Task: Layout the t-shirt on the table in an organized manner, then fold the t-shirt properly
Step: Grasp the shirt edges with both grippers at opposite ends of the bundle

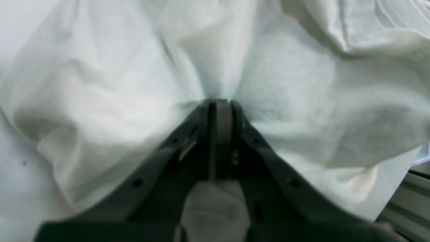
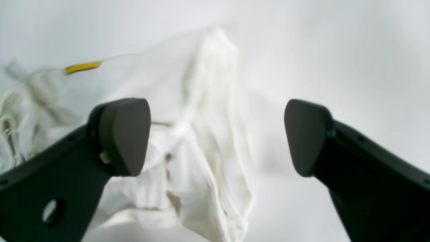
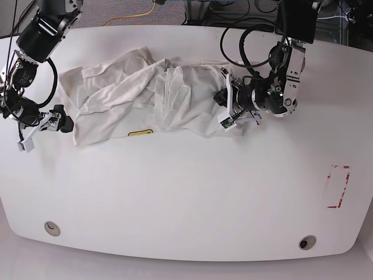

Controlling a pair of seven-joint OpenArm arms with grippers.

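Beyond my bench's far edge: a dark floor strip, black cables (image 3: pixel 245 11), one yellow cable (image 3: pixel 137 14), and aluminium framing (image 3: pixel 201 9); lighting is even.

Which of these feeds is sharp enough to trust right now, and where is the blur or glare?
Base view: sharp, evenly lit, soft sheen on the table, t-shirt crisp. Left wrist view: soft all over, the left gripper dark and blurred against bright cloth. Right wrist view: right gripper fingers fairly clear, cloth behind smeared, background washed out.
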